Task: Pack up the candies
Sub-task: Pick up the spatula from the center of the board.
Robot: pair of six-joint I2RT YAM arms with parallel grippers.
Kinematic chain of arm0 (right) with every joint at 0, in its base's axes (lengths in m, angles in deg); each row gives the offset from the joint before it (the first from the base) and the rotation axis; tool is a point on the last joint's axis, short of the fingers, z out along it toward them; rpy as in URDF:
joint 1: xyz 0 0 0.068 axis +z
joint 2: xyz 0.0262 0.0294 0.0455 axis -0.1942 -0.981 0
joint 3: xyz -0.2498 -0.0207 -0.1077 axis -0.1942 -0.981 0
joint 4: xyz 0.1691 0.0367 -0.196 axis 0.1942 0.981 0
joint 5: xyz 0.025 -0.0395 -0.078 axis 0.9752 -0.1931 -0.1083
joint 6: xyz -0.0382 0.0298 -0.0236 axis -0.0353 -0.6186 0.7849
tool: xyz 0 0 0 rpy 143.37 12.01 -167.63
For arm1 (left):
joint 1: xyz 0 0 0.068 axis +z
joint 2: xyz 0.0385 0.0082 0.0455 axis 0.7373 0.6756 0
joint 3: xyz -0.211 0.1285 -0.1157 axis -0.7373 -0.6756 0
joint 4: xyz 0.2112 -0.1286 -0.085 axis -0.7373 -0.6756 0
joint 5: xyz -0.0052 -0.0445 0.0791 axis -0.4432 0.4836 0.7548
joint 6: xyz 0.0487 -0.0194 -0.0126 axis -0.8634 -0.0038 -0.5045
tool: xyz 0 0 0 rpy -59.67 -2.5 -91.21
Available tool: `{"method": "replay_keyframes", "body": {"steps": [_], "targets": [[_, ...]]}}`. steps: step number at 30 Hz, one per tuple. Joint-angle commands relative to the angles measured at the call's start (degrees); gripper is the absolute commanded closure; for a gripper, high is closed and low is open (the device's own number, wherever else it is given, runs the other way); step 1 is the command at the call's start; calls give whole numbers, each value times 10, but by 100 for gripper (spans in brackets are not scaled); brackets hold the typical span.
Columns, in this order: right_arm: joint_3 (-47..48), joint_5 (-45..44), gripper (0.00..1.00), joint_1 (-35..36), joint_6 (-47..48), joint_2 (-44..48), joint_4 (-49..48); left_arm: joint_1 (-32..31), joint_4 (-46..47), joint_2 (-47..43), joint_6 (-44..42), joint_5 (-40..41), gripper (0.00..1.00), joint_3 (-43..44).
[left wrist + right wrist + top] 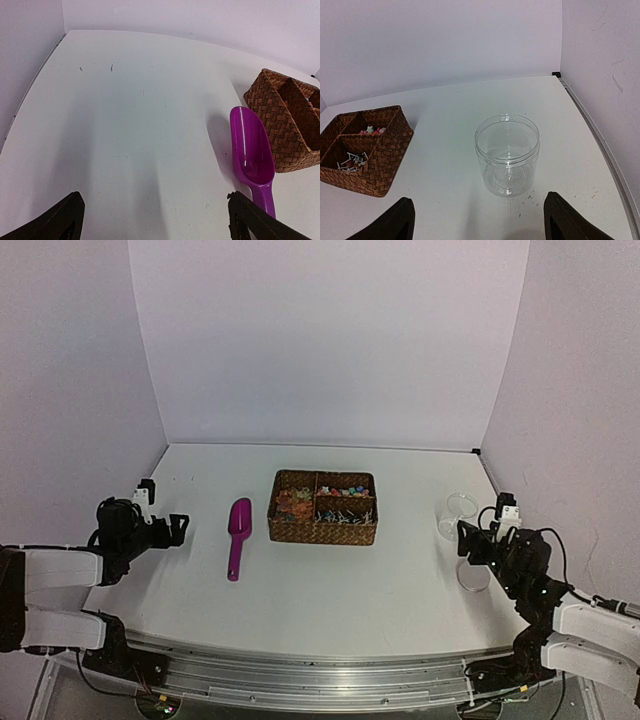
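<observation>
**A:** Start nearest us. How did the claws stand?

**B:** Both were apart and held nothing. The left claw (178,528) hovered low at about eight o'clock on the table (330,590), fingers spread wide. The scoop (238,537) lay a little beyond it toward three o'clock. The right claw (467,540) sat at about four o'clock, fingers also spread, facing the jar (507,152).

**A:** Why that arrangement, do you think?

**B:** My guess was a split of labour. The scoop lay flat on the left arm's side, handle toward six o'clock and bowl toward twelve, so a claw coming from the near edge could take the handle. The jar stood upright and lidless at the right claw's twelve o'clock (mouth up, nothing inside that I could see). It looked ready to be steadied or filled.

**A:** And the candies?

**B:** Farther back, in the basket (323,507) near the table's middle. It sat just at the scoop's three o'clock and well apart from the jar. The candies (345,490) lay in its right-hand compartments, bright mixed ones in the far one and silvery wrapped ones in the nearer. The left compartment held brownish-orange pieces I couldn't identify.

**A:** So packing hadn't begun?

**B:** I judged not, since none were in the jar or the scoop.
</observation>
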Motion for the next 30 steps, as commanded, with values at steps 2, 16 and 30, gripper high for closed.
{"method": "replay_keyframes", "body": {"steps": [2, 16, 30], "targets": [[28, 5, 15, -2, 16, -10, -27, 2, 13, -6, 12, -3, 0, 16], [46, 9, 15, -2, 22, -5, -30, 2, -221, 0, -489, -474, 1, 134], [164, 184, 19, -2, -4, -136, 4, -33, -552, 321, -746, -473, 22, 522]]}}
